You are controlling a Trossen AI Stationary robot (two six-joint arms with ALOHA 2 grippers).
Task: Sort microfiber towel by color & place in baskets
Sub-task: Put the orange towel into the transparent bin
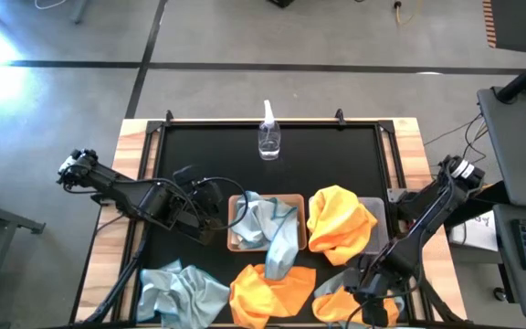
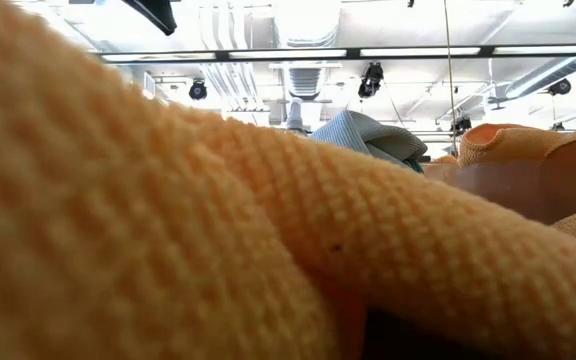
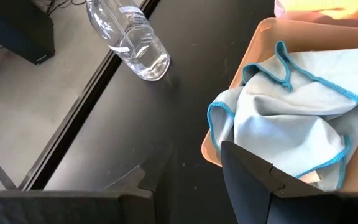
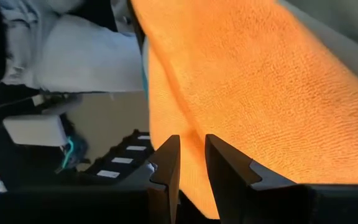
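Right hand (image 4: 191,163) nearly closed, pinching orange towel (image 4: 247,81) near tabletop's front edge; we see grey basket (image 1: 373,208) just behind it. Left hand (image 3: 185,186) open, empty, beside tan basket (image 3: 244,68).

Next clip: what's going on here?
Two arms are sorting cloths by colour. The tan basket holds a blue-grey towel; the grey basket holds an orange one. The right pincer is closed on another orange towel at the near edge. The left pincer waits open beside the tan basket.
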